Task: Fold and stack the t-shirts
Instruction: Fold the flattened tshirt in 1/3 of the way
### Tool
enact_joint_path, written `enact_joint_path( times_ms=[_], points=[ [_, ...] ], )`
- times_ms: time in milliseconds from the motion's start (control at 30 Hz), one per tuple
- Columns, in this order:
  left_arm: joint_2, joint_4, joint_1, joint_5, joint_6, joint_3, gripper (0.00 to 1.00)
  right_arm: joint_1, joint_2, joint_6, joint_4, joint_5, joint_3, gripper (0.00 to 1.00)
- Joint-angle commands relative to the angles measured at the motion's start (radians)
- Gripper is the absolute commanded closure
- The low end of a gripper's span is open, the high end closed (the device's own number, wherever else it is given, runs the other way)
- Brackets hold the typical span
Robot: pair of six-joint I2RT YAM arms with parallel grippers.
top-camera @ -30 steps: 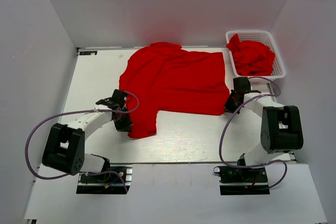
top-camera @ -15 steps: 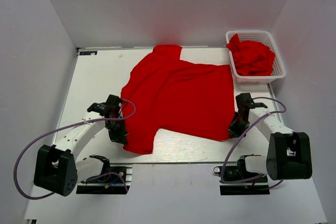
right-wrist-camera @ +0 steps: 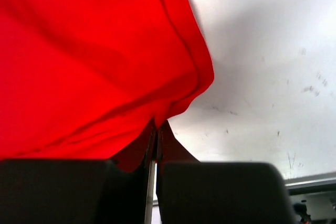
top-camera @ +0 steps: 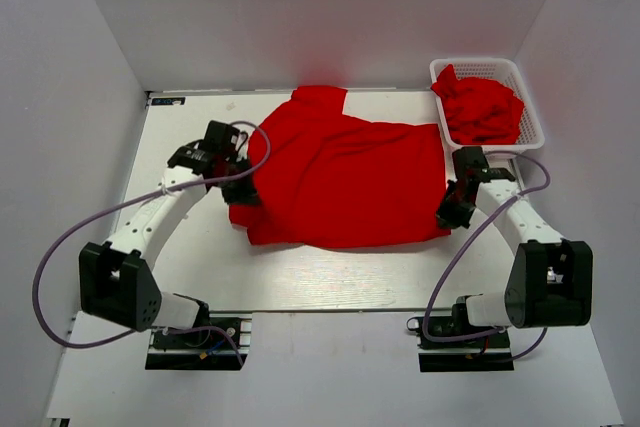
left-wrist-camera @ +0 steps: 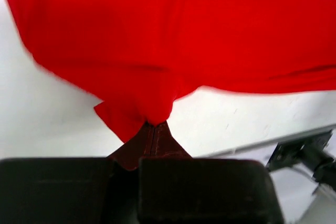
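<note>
T-shirt one, the spread t-shirt, lay across the middle of the white table, plain bright red, turned sideways with one short sleeve pointing toward the far edge. More red cloth, the crumpled t-shirts, sat heaped in the white lattice basket at the far right corner, close to the right arm.

The left gripper was pinched together on a small corner of cloth at the shirt's left edge. In the left wrist view, the fabric hung in a peak from the closed tips with bare table showing beneath, so that corner seemed to be held off the surface. The right gripper was clamped on the shirt's near right corner. Its wrist view showed a hemmed edge draping from the closed fingers, also clear of the table.

Judging by this, the work was early, with one shirt in hand, nothing folded or stacked, and the rest waiting in the basket. The step looked like either straightening the shirt flat or beginning a first fold of its near side. Which one could not be told.

The next move would likely call for both arms to travel together at matching height and pace, keeping the edge between them taut. The cloth would need to be set down smooth before either grip let go, because a lagging arm could drag it into wrinkles.
</note>
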State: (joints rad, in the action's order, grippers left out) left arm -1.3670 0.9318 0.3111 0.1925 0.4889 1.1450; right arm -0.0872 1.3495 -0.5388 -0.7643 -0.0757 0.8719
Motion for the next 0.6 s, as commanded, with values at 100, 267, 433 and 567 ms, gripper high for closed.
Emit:
enact_joint_path(
  times_ms=[100, 267, 433, 567],
  points=[
    [-0.127, -0.128, -0.003, -0.074, -0.026, 0.159, 1.00, 0.004, 0.065, 0.034, -0.004, -0.047, 0.151, 1.00],
    [-0.222, -0.165, -0.012, -0.146, -0.026, 0.248, 1.00, 0.006, 0.118, 0.034, 0.000, -0.081, 0.236, 1.00],
    [-0.316, -0.179, -0.021, -0.202, -0.036, 0.353, 1.00, 0.010, 0.158, 0.025, 0.010, -0.113, 0.297, 1.00],
    [-0.389, -0.197, -0.039, -0.226, -0.046, 0.423, 1.00, 0.018, 0.194, 0.025, 0.008, -0.118, 0.341, 1.00]
  ],
)
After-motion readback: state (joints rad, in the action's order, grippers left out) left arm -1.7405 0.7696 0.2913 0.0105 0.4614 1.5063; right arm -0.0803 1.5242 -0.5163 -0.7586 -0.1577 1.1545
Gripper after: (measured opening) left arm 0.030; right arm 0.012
